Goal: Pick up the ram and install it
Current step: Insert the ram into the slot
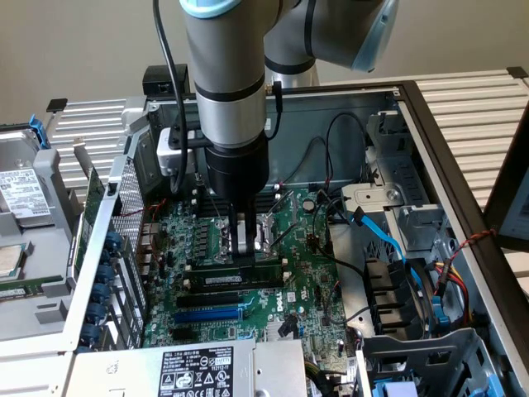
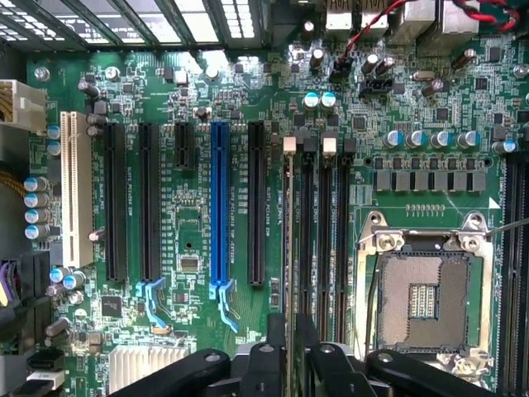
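Ram (image 1: 235, 279) stands on edge in a black DIMM slot, centre of the exterior view, just below the claw (image 1: 245, 248). In the wrist view it shows edge-on as a thin line (image 2: 288, 248), in the memory slot farthest from the CPU socket (image 2: 426, 298) and next to a long black slot beside the blue slot (image 2: 219, 207). Claw (image 2: 291, 360) sits right over the stick's top edge. Clamped on it or loose around it: can't tell. Handling, as a judgement: light, stiff along its length but thin, so prob. brittle if twisted or levered. Chips and contacts are fragile, and the flat faces are smooth and likely slippery. Best hold looks to be mid-length on the top edge, squeezing the two faces and pushing straight down, no rocking. Hard to make out: whether the ram is fully seated. The near-end clip is hidden under the claw. The far white clip (image 2: 289, 145) is visible, but latched or not is unclear. The arm covers much of the socket area in the exterior view, and the label text is unreadable. The motherboard (image 1: 314, 289) lies inside the open PC case (image 1: 430, 124).
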Controlling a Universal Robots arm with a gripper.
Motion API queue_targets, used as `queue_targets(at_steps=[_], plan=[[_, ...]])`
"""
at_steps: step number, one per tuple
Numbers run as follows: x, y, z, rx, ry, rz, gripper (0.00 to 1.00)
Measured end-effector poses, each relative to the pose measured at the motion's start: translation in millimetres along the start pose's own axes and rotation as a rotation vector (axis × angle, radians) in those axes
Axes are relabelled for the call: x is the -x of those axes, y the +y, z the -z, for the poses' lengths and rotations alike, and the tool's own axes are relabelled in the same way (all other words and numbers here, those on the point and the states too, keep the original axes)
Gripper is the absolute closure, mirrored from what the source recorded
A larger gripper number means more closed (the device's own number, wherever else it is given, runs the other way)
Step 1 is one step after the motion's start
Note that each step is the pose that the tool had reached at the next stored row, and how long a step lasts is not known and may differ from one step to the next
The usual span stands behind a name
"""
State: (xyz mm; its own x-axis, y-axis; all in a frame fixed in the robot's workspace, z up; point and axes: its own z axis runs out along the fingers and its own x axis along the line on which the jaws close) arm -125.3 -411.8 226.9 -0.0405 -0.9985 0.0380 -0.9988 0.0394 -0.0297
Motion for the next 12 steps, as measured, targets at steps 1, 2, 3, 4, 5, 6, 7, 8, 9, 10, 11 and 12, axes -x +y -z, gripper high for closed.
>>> queue_targets(at_steps=[1, 2, 3, 4, 5, 6, 7, 8, 9, 10, 11, 12], plan=[[-0.1, 0.0, 0.0, 0.0106, 0.0004, 0.000, 0.80], [-0.3, 0.0, 0.1, 0.0196, 0.0008, 0.000, 0.73], [-0.4, 0.0, 0.5, 0.0257, 0.0011, 0.000, 0.73], [-0.5, 0.0, 1.1, 0.0285, 0.0009, -0.001, 0.73], [-0.5, 0.0, 1.9, 0.0297, 0.0007, -0.001, 0.73], [-0.5, -0.1, 3.1, 0.0302, 0.0005, -0.001, 0.73], [-0.6, -0.2, 4.2, 0.0302, 0.0004, -0.001, 0.73], [-0.7, -0.2, 5.1, 0.0303, 0.0004, -0.001, 0.73], [-0.7, -0.2, 5.9, 0.0302, 0.0003, -0.002, 0.73], [-0.7, -0.3, 6.6, 0.0302, 0.0002, -0.002, 0.73], [-0.7, -0.3, 7.2, 0.0302, 0.0002, -0.002, 0.73], [-0.8, -0.3, 7.8, 0.0303, 0.0001, -0.002, 0.73]])
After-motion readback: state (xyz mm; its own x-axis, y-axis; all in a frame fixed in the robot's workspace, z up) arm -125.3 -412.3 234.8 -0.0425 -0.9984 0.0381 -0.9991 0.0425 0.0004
